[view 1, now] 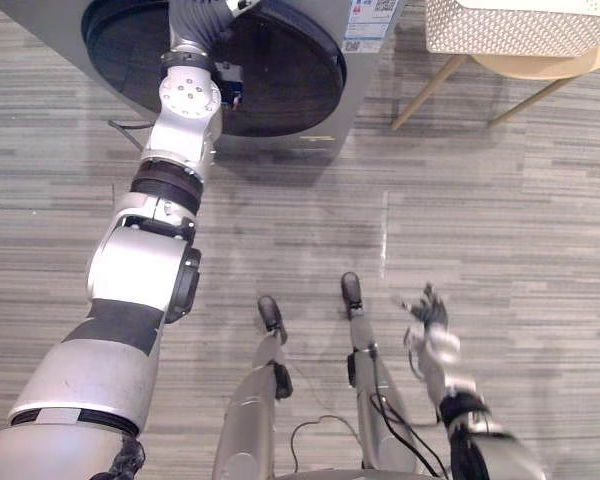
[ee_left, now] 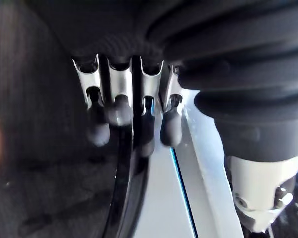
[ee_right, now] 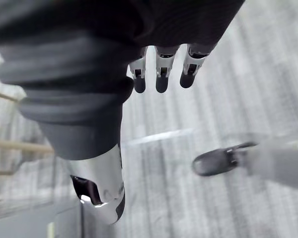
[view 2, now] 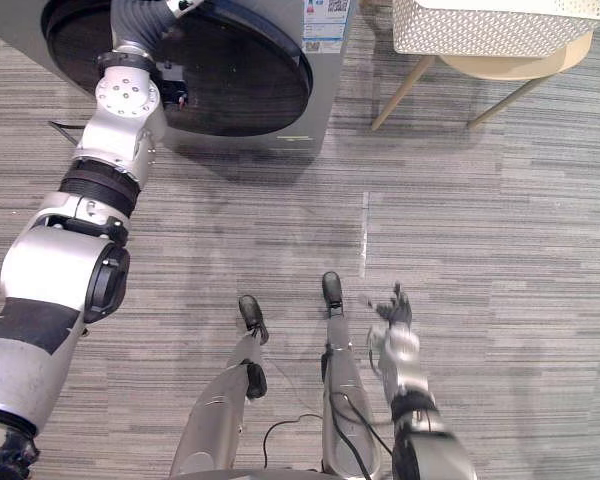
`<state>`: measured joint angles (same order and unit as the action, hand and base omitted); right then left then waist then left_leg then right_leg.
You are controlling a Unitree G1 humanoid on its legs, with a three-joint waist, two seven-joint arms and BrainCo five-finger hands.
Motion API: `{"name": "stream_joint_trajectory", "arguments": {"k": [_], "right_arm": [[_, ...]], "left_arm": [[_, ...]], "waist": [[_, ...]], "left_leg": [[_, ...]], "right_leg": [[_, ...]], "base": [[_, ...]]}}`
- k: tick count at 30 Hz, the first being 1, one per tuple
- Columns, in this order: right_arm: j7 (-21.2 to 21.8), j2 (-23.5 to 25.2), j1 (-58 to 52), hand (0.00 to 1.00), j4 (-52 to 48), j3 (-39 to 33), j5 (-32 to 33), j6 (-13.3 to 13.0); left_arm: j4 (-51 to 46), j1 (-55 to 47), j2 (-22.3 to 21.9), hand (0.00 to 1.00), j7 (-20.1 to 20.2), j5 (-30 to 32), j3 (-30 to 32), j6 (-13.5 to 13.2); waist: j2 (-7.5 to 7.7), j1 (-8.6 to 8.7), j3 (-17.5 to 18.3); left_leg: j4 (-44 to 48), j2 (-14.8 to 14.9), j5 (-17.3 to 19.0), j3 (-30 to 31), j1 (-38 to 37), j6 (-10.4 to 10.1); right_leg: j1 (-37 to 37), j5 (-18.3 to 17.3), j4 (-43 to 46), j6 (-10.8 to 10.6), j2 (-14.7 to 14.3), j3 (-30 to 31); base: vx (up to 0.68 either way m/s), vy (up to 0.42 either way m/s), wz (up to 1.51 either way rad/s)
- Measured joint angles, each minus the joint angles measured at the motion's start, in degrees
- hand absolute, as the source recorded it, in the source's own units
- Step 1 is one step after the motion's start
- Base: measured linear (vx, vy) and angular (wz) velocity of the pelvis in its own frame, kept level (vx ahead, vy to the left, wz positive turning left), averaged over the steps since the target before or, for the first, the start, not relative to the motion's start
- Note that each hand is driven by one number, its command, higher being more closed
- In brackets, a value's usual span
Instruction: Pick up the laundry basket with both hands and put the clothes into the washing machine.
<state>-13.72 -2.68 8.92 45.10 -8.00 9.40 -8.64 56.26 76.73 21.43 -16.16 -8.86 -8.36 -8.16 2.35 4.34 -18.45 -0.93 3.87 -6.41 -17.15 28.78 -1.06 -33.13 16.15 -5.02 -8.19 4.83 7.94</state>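
left hand (ee_left: 120, 101): fingers hang loose and nearly straight and hold nothing.
washing machine (view 2: 325, 100): its round dark door is right by the left fingers.
rim (ee_left: 120, 188): dark and curved, just past the left fingertips.
right hand (view 2: 398, 345): fingers (ee_right: 161, 74) spread wide and hold nothing, low over the floor (view 1: 500, 220).
laundry basket (view 2: 480, 30): white with little holes, on a wooden table (view 2: 520, 65), far ahead of the right fingertips and touching no hand.

A grey front-loading washing machine with a dark round door (view 2: 240, 80) stands at upper left. To its right, in the upper right corner, a white perforated laundry basket (view 2: 490, 30) sits on a round pale wooden table (view 2: 510, 66) — both on the grey striped floor (view 1: 500, 220). The right hand (view 2: 395, 335) hangs at lower right.
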Motion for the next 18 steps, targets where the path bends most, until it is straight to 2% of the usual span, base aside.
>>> {"name": "stream_joint_trajectory", "arguments": {"k": [4, 6, 7, 8, 10, 12, 15, 18], "right_arm": [[-0.10, -0.34, -0.11, 0.00, -4.37, 1.73, -0.21, -0.70], [-0.01, -0.12, 0.03, 0.00, -5.79, 2.29, -0.60, -1.37], [-0.02, 0.00, -0.08, 0.00, -5.85, 2.28, -0.60, -1.37], [0.00, -0.15, -0.03, 0.00, -5.90, 2.28, -0.61, -1.37], [0.05, -0.31, -0.03, 0.00, -5.93, 2.26, -0.64, -1.35], [0.22, -0.38, -0.58, 0.00, -5.85, 2.21, -0.89, -1.00], [0.95, -0.40, -2.22, 0.00, -4.16, 1.64, -1.38, -0.64], [1.82, -0.45, -3.80, 0.00, -0.59, 1.09, -2.45, 0.18]], "left_arm": [[-4.29, -7.56, -4.27, 0.00, 0.14, 2.37, -0.04, -1.21], [-6.86, -12.26, -7.70, 0.00, 1.11, 3.40, -0.43, -1.45], [-8.48, -16.48, -9.85, 0.00, 1.16, 4.06, -1.63, -1.18], [-10.41, -22.12, -11.24, 0.00, 1.19, 4.38, -2.96, -1.09], [-13.77, -31.43, -13.29, 0.00, 1.14, 4.19, -3.95, -1.05], [-17.09, -39.48, -15.30, 0.00, 1.21, 3.50, -5.54, -1.07], [-23.07, -54.35, -18.30, 0.00, 2.49, 1.42, -6.00, -1.38], [-23.18, -63.28, -19.18, 0.00, 4.24, -0.37, -5.25, -1.58]], "waist": [[-0.12, -0.36, 0.14], [-0.04, -0.40, 0.62], [0.19, -0.73, 2.06], [-0.10, -1.82, 3.44], [-0.68, -2.79, 4.55], [-1.15, -3.70, 5.63], [-1.68, -4.18, 8.06], [-2.04, -5.18, 9.40]], "left_leg": [[-0.16, 0.40, 0.83, 1.54, -2.59, -0.33], [-0.19, 0.41, 0.97, 2.56, -3.98, -0.22], [-0.50, 0.06, 0.94, 3.40, -4.74, -0.27], [-0.97, 0.27, 0.68, 3.81, -5.72, -0.64], [-1.72, 0.78, 0.21, 4.79, -7.88, -1.30], [-3.24, 1.16, -0.44, 6.37, -10.27, -2.18], [-4.31, 1.09, -1.25, 9.83, -14.00, -2.64], [-4.35, 0.61, -1.18, 12.72, -16.49, -2.68]], "right_leg": [[3.28, -0.21, -0.30, 0.18, -0.33, -1.25], [5.44, -1.71, -0.17, 1.89, -0.19, -2.84], [6.66, -3.94, -0.04, 3.69, 0.15, -3.74], [7.55, -4.59, 0.05, 3.84, -0.09, -4.76], [9.95, -5.44, 0.12, 4.50, -0.65, -5.85], [12.14, -6.92, 0.85, 4.78, -1.11, -7.67], [16.96, -9.46, 1.98, 5.14, -1.17, -11.51], [21.17, -11.18, 2.03, 4.89, -0.65, -14.84]], "base": [[0.00, -0.003, 0.06], [-0.01, -0.017, 0.36], [0.01, -0.055, 0.38], [0.01, -0.066, 0.29], [0.03, -0.073, 0.18], [0.05, -0.068, 0.38], [0.09, -0.040, 0.59], [0.08, 0.011, 0.64]]}}
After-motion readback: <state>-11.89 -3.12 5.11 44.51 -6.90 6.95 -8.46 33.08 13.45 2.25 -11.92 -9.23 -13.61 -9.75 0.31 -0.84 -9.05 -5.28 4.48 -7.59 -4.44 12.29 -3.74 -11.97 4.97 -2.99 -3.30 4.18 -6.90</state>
